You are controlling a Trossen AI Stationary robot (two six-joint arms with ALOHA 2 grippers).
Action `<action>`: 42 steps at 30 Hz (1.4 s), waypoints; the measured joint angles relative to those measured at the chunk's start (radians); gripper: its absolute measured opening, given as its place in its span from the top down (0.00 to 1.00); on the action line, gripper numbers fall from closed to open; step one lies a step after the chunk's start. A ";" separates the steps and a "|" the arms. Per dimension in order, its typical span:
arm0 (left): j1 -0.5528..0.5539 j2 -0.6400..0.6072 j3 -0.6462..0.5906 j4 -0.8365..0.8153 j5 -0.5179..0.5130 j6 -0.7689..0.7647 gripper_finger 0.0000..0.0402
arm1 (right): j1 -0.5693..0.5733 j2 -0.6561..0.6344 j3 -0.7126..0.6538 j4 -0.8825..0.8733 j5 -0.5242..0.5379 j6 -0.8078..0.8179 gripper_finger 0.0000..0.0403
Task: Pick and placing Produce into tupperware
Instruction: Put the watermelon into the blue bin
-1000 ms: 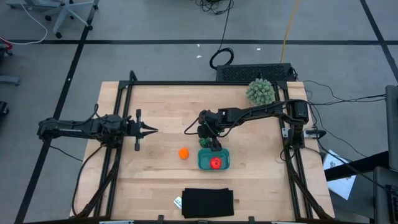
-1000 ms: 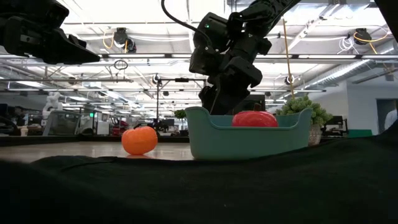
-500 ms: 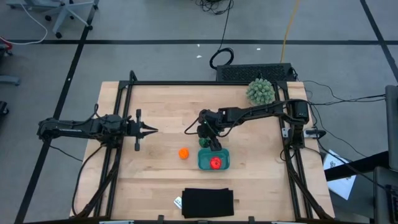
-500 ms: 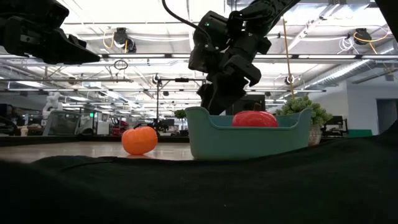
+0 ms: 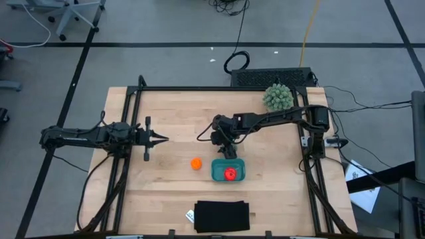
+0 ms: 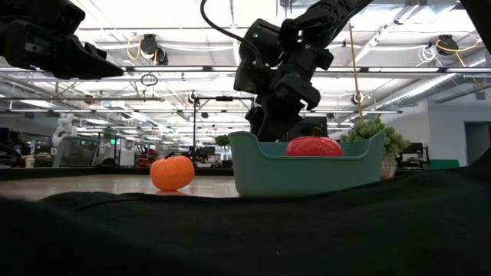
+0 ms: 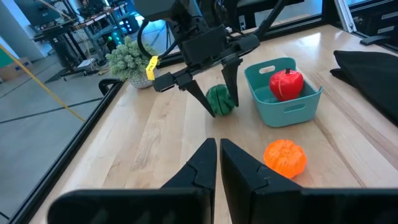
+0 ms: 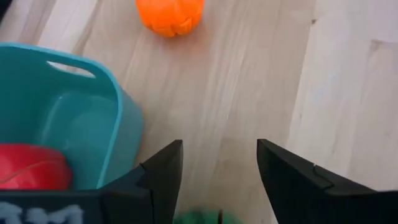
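- The right hand [image 7: 214, 87] hangs over the middle of the bench [image 5: 172, 119], and its two fingers [image 8: 163, 168] are about half open.
- The green watermelon [image 7: 221, 100] sits on the bench right under this hand, between the two finger tips. I cannot tell if the fingers touch it.
- In the right wrist view only a little green edge of the watermelon shows, low down between the fingers.
- The teal tupperware [image 5: 218, 174] stands just beside the right hand, on the side near the bench's front edge.
- The red tomato [image 5: 230, 174] lies inside the tupperware.
- The orange ball [image 5: 196, 163] rests on the bench close to the right hand and just beside the tupperware, not in it.
- The left hand [image 5: 160, 139] waits well apart from all of this, out by the left side of the bench. Its fingers are pressed together and hold nothing.
- A pale green spiky ball [image 5: 277, 97] sits at the far corner of the bench, behind the right arm.
- A flat black rectangle [image 5: 222, 216] lies at the front edge of the bench, past the tupperware.
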 joint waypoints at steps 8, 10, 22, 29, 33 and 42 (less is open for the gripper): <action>0.000 0.000 0.000 0.000 0.000 -0.001 0.94 | 0.000 -0.028 0.000 0.010 0.090 -0.002 0.48; 0.000 0.000 0.000 -0.001 0.000 -0.003 0.94 | -0.004 -0.051 0.000 -0.029 0.107 -0.026 0.45; 0.000 0.000 0.000 -0.002 0.019 -0.005 0.94 | -0.069 -0.129 0.000 -0.268 0.158 0.226 0.19; 0.000 0.000 0.000 -0.003 0.020 -0.005 0.94 | -0.093 -0.142 0.000 -0.356 0.159 0.266 0.11; 0.000 0.000 0.000 -0.004 0.020 -0.006 0.94 | -0.105 -0.187 0.000 -0.377 0.158 0.260 0.11; 0.000 0.000 0.000 -0.009 0.025 -0.011 0.94 | -0.115 -0.295 0.000 -0.511 0.215 -0.050 0.11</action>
